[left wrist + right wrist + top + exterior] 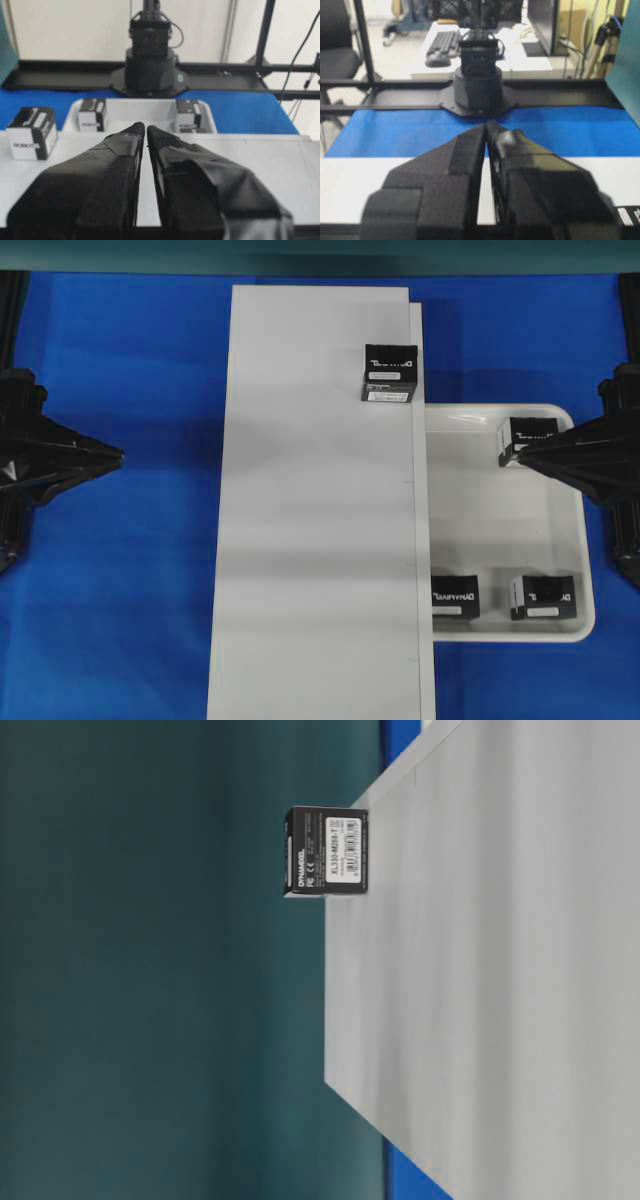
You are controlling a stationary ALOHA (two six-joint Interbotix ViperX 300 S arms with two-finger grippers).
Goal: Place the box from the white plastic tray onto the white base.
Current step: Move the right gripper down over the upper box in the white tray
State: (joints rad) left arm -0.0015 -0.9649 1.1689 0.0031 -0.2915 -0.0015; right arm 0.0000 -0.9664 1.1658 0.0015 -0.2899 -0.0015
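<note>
White base (320, 510): one box (390, 372) at far right edge. White plastic tray (500, 530), right: three boxes left. Left gripper (145, 131), right gripper (486, 126): jaws pressed together, empty.

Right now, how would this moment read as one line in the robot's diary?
small black box: on long white board | three black boxes: in glossy white tray | left gripper: shut, empty | right gripper: shut, empty

Overhead downward, table-level sideways-rotated, two wrist views facing (shared white base (320, 520)).
</note>
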